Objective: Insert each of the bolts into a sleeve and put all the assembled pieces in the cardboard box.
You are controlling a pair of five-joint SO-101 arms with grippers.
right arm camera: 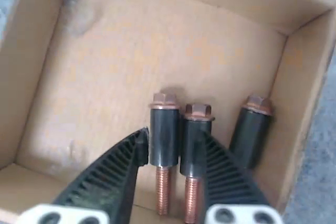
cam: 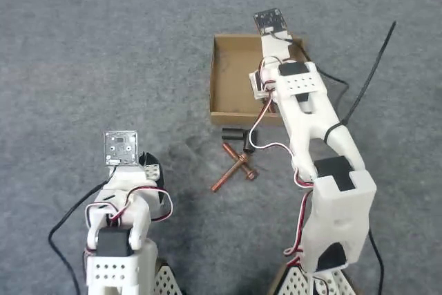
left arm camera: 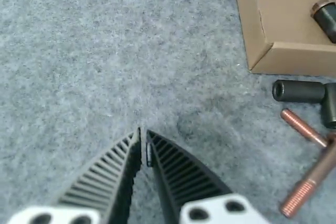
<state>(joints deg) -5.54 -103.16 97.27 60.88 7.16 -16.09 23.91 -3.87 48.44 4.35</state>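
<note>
bolts (cam: 228,175), two copper ones, lie crossed on the desk (cam: 103,67) just outside the cardboard box (cam: 212,77), with two bare black sleeves (cam: 233,133) just beside them on the box side. from the left gripper (left arm camera: 143,131) they sit off to its right and a little ahead, near but apart from it. one bolt slants so that its threaded end is the end closer to that gripper. its jaws are drawn together on nothing, low over bare desk. your right gripper (right arm camera: 172,134) hangs inside the box with its jaws apart. two of the three assembled pieces (right arm camera: 251,129) lie between its jaws, lengthwise along its reach with heads pointing away, and the third lies just outside one jaw. from this gripper the loose bolts lie behind, back toward its own arm and beyond the box wall. i'd judge the left gripper the better placed for the next bolt, since you must spread its jaws and swing right, whereas the right one has to back out of the box first.
</note>
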